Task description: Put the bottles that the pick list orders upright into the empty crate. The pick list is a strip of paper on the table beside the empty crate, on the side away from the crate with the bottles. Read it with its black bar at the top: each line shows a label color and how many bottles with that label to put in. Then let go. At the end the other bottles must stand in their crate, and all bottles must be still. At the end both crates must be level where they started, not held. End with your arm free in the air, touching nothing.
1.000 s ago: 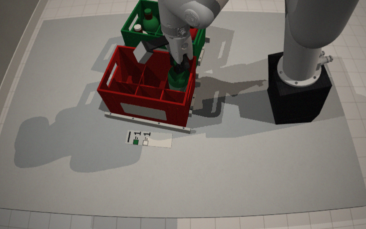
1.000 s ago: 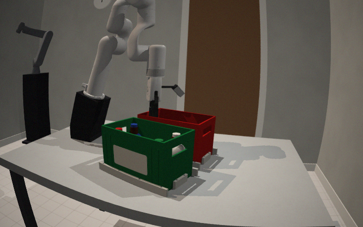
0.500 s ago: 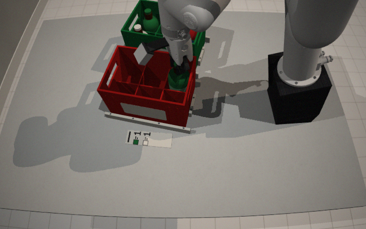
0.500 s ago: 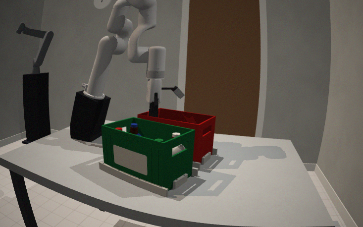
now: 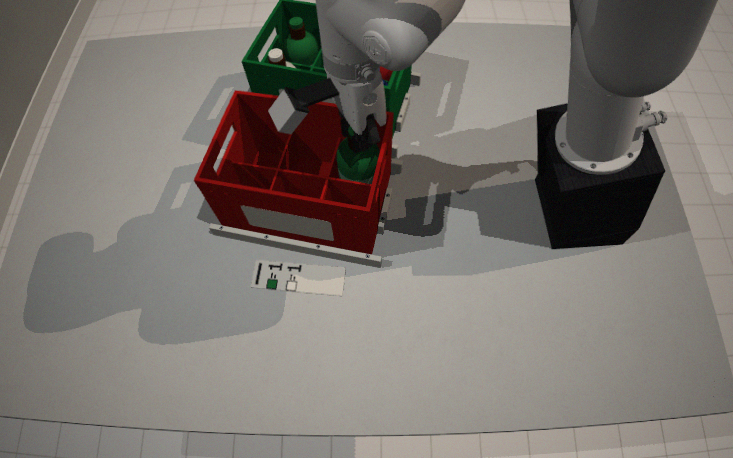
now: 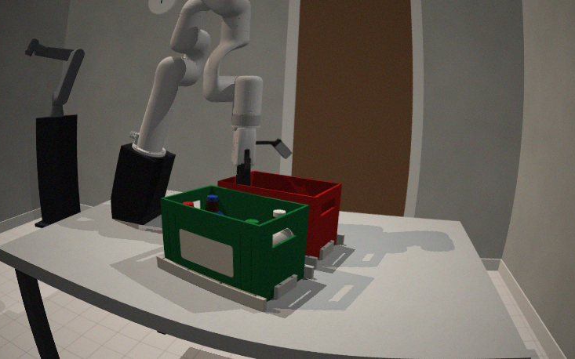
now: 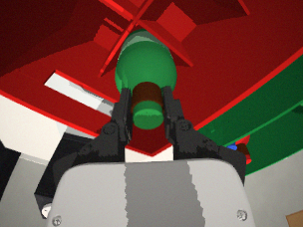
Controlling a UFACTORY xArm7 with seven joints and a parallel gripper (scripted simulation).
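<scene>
My gripper (image 5: 360, 138) (image 6: 243, 182) (image 7: 147, 99) is shut on the neck of a green-capped bottle (image 5: 354, 163) (image 7: 146, 65). The bottle is upright inside a right-hand compartment of the red crate (image 5: 218, 202) (image 6: 324, 232); its base is hidden, so I cannot tell whether it touches the crate floor. No other bottle shows in the red crate. The green crate (image 5: 255, 76) (image 6: 251, 254) holds another green-capped bottle (image 5: 302, 48), a white-capped bottle (image 5: 276, 55) (image 6: 278, 212), a blue-capped one (image 6: 212, 199) and a red-capped one (image 6: 188, 204). The pick list (image 5: 320, 281) reads green 1, white 1.
Pale rails (image 5: 294, 243) (image 6: 209, 280) edge the crates. The crates stand close side by side, both level. The red crate's dividers (image 5: 300, 177) and end wall are close around the held bottle. The black arm base (image 5: 596, 216) (image 6: 140, 187) stands beyond the crates' end.
</scene>
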